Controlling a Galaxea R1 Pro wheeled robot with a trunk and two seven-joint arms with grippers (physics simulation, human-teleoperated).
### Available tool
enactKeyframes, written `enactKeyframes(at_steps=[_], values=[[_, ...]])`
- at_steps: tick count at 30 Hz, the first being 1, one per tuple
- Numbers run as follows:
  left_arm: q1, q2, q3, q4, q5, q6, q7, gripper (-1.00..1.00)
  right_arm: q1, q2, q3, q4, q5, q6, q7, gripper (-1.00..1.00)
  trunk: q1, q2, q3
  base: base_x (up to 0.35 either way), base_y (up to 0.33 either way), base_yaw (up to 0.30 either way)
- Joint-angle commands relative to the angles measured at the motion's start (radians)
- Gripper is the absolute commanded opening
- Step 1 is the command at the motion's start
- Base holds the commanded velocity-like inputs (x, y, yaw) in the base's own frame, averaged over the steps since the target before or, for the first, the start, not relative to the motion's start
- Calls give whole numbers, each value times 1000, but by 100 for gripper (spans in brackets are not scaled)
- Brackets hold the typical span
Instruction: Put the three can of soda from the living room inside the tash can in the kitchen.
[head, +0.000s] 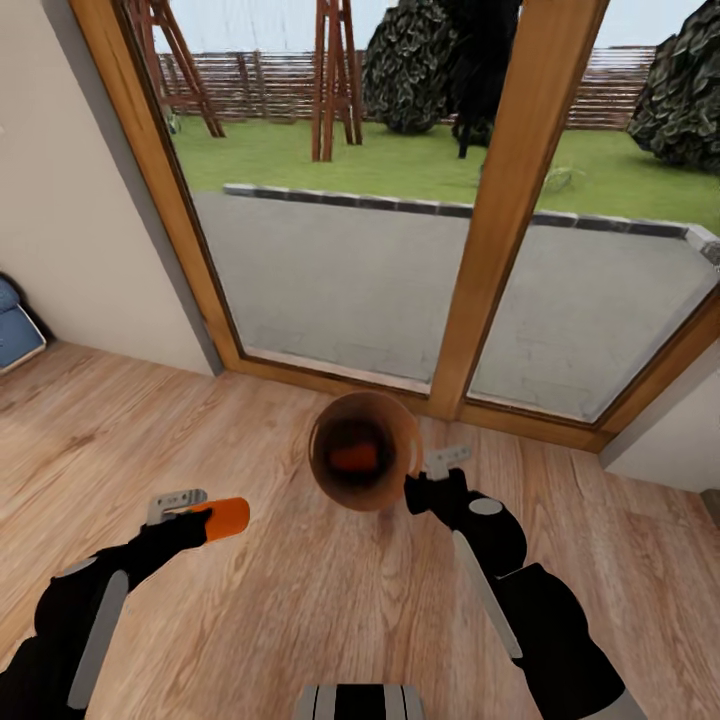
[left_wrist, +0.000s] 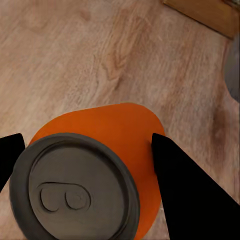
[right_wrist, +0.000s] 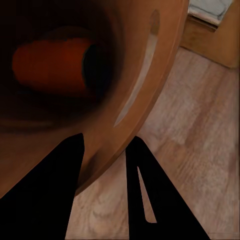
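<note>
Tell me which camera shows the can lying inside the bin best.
Right wrist view: it looks straight into the bin, showing the orange can lying on its side. The head view shows that can small and shadowed.

Wood plank floor (head: 300, 600) fills lower part of head view. Wood-framed glass doors (head: 500, 200) along its far edge, beige wall (head: 60, 200) at left. Blue cushion (head: 15, 330) at far left floor edge. Beyond glass: grey paved patio (head: 330, 270), lawn (head: 400, 165), slatted fence (head: 260, 85), dark bushes (head: 410, 60).
</note>
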Motion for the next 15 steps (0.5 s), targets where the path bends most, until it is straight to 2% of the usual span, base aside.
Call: enactKeyframes(at_steps=[1,4,7,15], values=[[-2,3,1,-13,-7,15,-21,-100,-1,0,1,-2,-5,9,1,-100,0,0,4,0,0,0],[-10,15,1,-26,-6,42,-52,-100,0,1,1,1,-5,22,1,-100,-2,1,16,0,0,0],[-45,26,2,-35,-5,94,-86,-100,0,4,1,28,-5,28,1,-100,-3,2,27,0,0,0],[-139,28,2,-43,-5,221,-192,-100,-1,8,-1,152,-5,29,-14,-100,-7,3,58,0,0,0]])
